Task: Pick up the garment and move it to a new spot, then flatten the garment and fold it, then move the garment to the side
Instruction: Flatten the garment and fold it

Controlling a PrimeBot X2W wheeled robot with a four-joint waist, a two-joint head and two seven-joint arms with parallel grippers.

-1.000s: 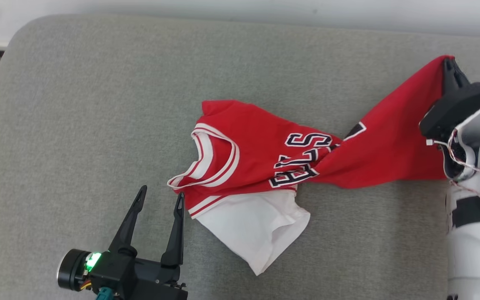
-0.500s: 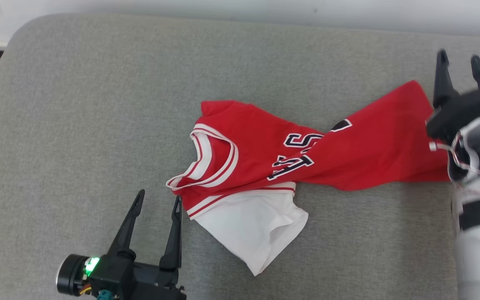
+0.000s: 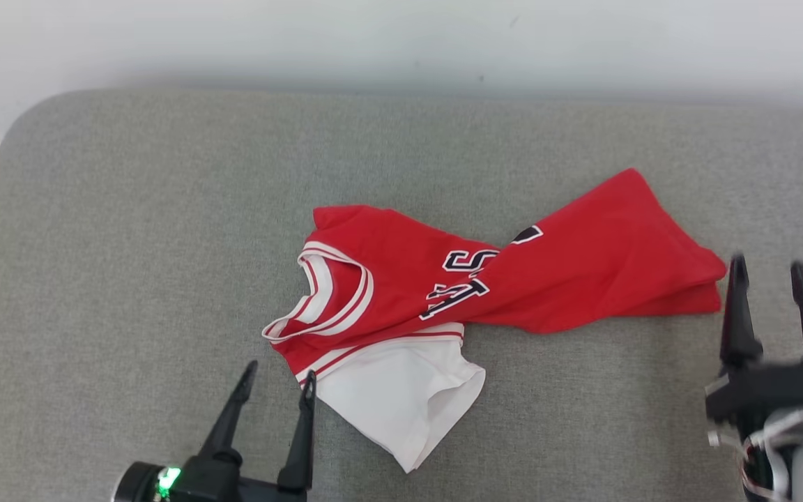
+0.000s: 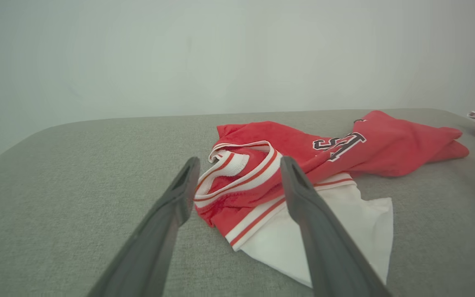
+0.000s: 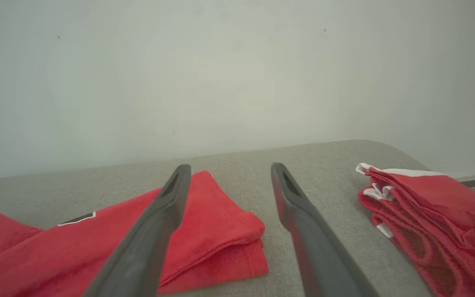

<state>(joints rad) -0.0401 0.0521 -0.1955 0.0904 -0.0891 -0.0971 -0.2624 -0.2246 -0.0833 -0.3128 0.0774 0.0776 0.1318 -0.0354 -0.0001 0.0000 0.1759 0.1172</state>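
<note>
Head view: garment (image 3: 583, 279) lies, seemingly untouched, between fingers (image 3: 737, 314).

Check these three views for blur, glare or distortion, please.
Head view: soft even light, no glare, jersey sharp, right gripper slightly smeared. Left wrist view: fingers soft up close, grey surface with its far edge bowed by the wide lens. Right wrist view: likewise soft fingers, second red garment clear.
</note>
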